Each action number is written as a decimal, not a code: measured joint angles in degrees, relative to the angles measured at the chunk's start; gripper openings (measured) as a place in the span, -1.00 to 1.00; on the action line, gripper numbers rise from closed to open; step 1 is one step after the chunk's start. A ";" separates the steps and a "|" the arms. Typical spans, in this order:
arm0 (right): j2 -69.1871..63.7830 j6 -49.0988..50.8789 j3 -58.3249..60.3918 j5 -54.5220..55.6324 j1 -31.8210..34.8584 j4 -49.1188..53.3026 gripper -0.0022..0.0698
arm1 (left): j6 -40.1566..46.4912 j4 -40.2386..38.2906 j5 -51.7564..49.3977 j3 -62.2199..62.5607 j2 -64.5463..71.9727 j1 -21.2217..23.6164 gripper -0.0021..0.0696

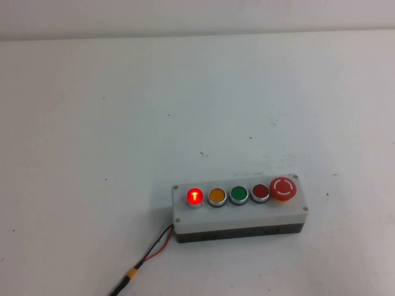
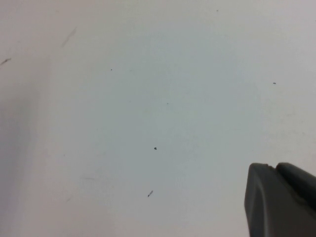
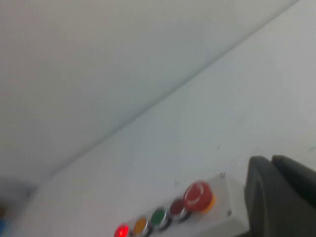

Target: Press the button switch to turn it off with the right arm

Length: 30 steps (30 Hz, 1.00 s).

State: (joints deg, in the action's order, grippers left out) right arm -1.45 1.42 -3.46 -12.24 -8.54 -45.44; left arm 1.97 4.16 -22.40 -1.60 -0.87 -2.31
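Button switch (image 1: 195,197), the small bright-red one, glows at the left end of a row of five buttons on the white-and-grey box (image 1: 239,217). I see this box on the near part of the white table (image 1: 123,123), a little right of the middle. To the right of the lit button come the orange button (image 1: 217,197), the green button (image 1: 239,195), the dark red flat button (image 1: 260,192) and the large red mushroom button (image 1: 284,188) at the right end. Red and black wires (image 1: 154,250) leave the box at its near left corner and run toward the near edge.

In the high view I see no arm. The left gripper (image 2: 281,200) shows only as a dark part above bare table; I cannot tell its state. The right gripper (image 3: 281,195) shows as a dark part too, near the box's mushroom end and apart from it; I cannot tell its state either.
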 joint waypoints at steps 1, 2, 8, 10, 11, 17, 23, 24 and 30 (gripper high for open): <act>-2.10 0.00 -2.71 -3.61 0.00 0.94 -0.98 | 0.00 0.00 0.00 0.00 0.00 0.00 -0.95; -4.81 0.00 -5.74 -7.62 0.00 2.41 -0.98 | 0.00 0.00 0.00 0.00 0.00 0.00 -0.95; -25.77 0.00 -24.85 -31.54 0.00 16.36 -0.98 | 0.00 0.00 0.00 0.00 0.00 0.00 -0.95; -32.65 -0.10 -30.50 -37.62 0.00 20.72 -0.98 | 0.00 0.00 0.00 0.00 0.00 0.00 -0.95; -36.36 -0.64 -33.41 -40.52 0.00 22.68 -0.98 | 0.00 0.00 0.00 0.00 0.00 0.00 -0.95; -55.07 -5.10 -47.25 -47.64 -1.19 26.41 -0.98 | 0.00 0.00 0.00 0.00 0.00 0.00 -0.95; -72.09 -4.59 -58.24 -46.91 -14.42 28.76 -0.98 | 0.00 0.00 0.00 0.00 0.00 0.00 -0.95; -74.35 -3.77 -59.95 -46.77 -16.70 29.45 -0.98 | 0.00 0.00 0.00 0.00 0.00 0.00 -0.95; -89.10 0.57 -73.38 -46.54 -29.69 35.18 -0.98 | 0.00 0.00 0.00 0.00 0.00 0.00 -0.95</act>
State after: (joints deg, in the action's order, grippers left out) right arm -90.55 1.99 -76.85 -58.77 -38.22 -10.27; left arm 1.97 4.16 -22.40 -1.60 -0.87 -2.31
